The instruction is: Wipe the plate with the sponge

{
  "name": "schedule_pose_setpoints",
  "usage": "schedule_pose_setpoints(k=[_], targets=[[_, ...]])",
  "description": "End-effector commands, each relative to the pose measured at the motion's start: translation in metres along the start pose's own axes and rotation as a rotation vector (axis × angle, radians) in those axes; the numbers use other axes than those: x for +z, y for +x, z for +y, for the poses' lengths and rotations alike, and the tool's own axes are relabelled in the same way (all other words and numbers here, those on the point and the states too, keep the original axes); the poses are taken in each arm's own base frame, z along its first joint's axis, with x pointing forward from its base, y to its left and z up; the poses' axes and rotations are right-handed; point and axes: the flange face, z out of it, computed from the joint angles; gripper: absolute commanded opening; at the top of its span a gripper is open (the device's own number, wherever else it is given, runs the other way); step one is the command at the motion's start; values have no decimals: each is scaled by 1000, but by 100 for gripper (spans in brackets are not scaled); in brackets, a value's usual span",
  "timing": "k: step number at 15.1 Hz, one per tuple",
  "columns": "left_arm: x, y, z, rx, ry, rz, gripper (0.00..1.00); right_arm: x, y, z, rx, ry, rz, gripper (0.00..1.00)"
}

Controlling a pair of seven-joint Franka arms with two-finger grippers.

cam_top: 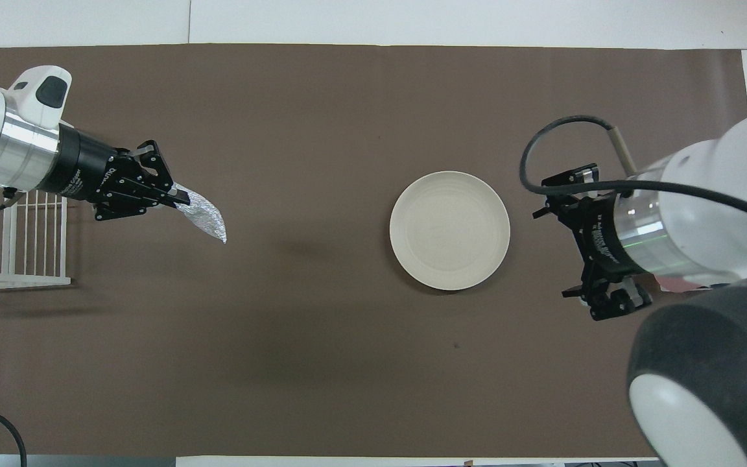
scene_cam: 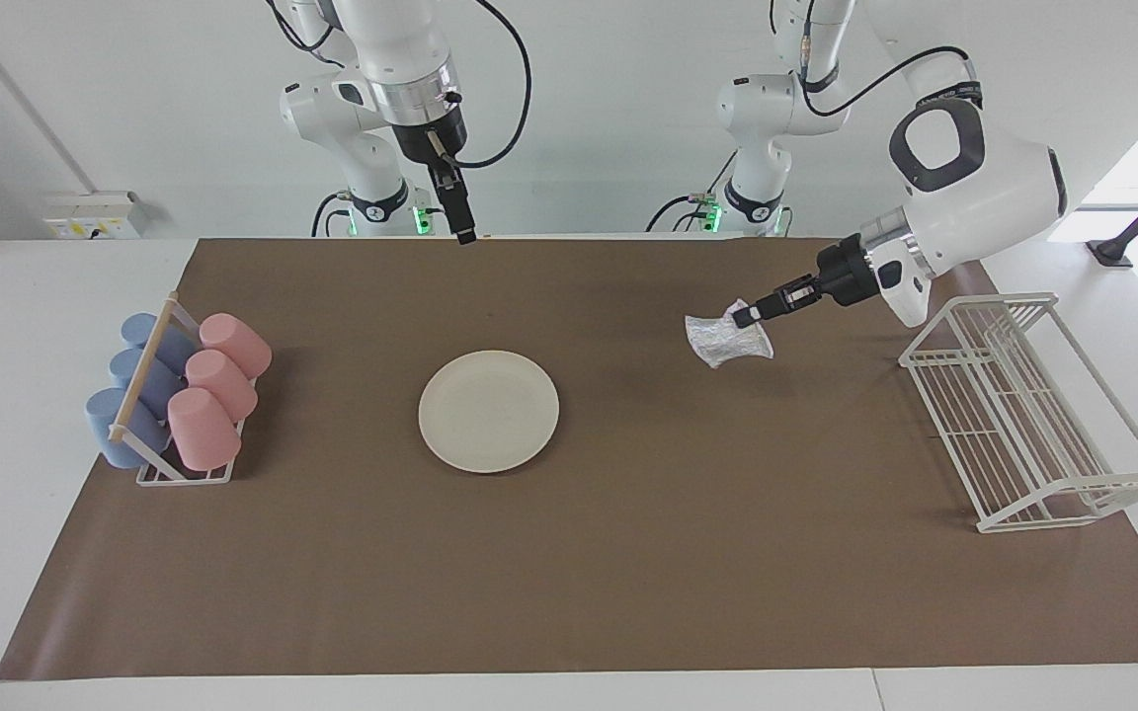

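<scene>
At the right arm's end of the brown mat [scene_cam: 628, 553] a small rack [scene_cam: 179, 464] holds blue cups [scene_cam: 124, 420] and pink cups [scene_cam: 213, 390] lying on their sides in two rows. The right gripper [scene_cam: 466, 235] hangs in the air over the mat between the plate and the small rack, well apart from the cups and from everything else; in the overhead view its fingers [cam_top: 545, 211] stand spread wide with nothing between them. The plate [scene_cam: 488, 411] lies flat on the mat near the middle of the table, bare, with no gripper touching it. Toward the left arm's end, the left gripper [scene_cam: 745, 316] is raised over open mat between the plate and the wire rack [scene_cam: 1023, 425], its fingertips pressed together on the sponge [scene_cam: 724, 341]. The sponge hangs from that pinch as a crumpled silvery wad, clear of the mat, casting a faint shadow below it, and well apart from the plate. The white wire rack stands on the mat at the left arm's end.
</scene>
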Motion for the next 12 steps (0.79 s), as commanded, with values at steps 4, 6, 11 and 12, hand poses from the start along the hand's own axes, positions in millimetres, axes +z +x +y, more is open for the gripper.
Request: schedule_pose_setpoints(k=[4, 6, 11, 12], targets=[[22, -43, -18, 94, -239, -98, 0, 13, -55, 1, 100, 73, -18, 100], [31, -56, -35, 168, -327, -128, 0, 18, -75, 0, 165, 114, -40, 100], [51, -90, -59, 301, -463, -197, 0, 39, -129, -5, 248, 170, -94, 100], [53, -93, -62, 322, -472, -206, 0, 44, -131, -8, 254, 174, -97, 100]])
